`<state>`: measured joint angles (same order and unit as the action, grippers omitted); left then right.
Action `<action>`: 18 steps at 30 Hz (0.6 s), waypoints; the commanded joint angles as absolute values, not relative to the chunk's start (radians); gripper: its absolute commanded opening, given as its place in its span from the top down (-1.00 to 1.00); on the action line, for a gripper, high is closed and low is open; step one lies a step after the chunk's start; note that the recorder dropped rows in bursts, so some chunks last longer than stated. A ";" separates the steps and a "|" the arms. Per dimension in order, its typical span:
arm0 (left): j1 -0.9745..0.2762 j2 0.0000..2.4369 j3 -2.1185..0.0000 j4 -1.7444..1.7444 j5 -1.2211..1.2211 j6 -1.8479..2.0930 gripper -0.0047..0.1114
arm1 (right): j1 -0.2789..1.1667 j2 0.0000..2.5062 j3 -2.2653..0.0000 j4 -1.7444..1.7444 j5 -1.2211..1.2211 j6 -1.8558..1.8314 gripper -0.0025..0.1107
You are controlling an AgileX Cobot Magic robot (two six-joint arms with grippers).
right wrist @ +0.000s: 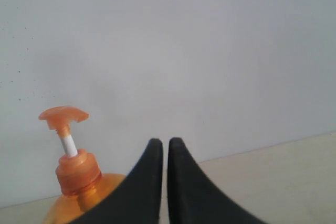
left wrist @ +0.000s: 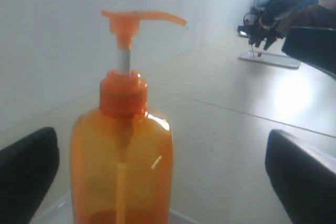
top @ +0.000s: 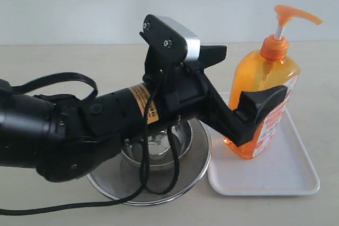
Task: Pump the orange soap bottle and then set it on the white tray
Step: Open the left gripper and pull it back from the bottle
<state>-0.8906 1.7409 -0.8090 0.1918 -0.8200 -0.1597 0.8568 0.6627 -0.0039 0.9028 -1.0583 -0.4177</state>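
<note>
bottle (top: 267, 72) upright on tray (top: 286, 181), pump head (top: 290, 12) raised. left gripper (left wrist: 163, 174) spread wide either side, not touching, leaving bottle free-standing. right gripper (right wrist: 168, 153) pressed together away from pump head, prob handy blunt tip for pushing.

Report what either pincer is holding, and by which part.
Nothing is held. The left pincer stands open around the orange soap bottle, clear of its body; the right pincer is shut, empty.

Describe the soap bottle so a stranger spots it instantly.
On the beige table, find the flat white rectangular plastic tray beside the round steel strainer. Standing on it is the tall translucent orange plastic pump bottle, the only upright orange container.
</note>
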 commanded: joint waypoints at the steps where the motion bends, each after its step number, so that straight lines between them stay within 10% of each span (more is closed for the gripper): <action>1: -0.892 1.626 -0.779 0.252 -0.609 -0.173 -0.98 | 0.857 0.660 0.000 0.903 -1.065 -0.425 0.96; 9: -0.892 1.478 -0.779 0.275 -0.232 -0.195 -0.80 | 0.857 0.660 0.000 0.903 -1.065 -0.425 0.96; 12: -0.892 1.440 -0.779 0.271 -0.111 -0.195 -0.31 | 0.857 0.660 0.000 0.903 -1.065 -0.425 0.96; 16: -0.892 1.394 -0.779 0.278 0.025 -0.191 0.83 | 0.857 0.660 0.000 0.903 -1.065 -0.425 0.96; 18: -0.892 1.381 -0.779 0.278 0.048 -0.180 0.81 | 0.857 0.660 0.000 0.903 -1.065 -0.425 0.96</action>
<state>-0.8906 1.4058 -0.7832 0.2767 -0.0085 -0.1827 0.8568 0.6627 -0.0039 0.9028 -1.0583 -0.4177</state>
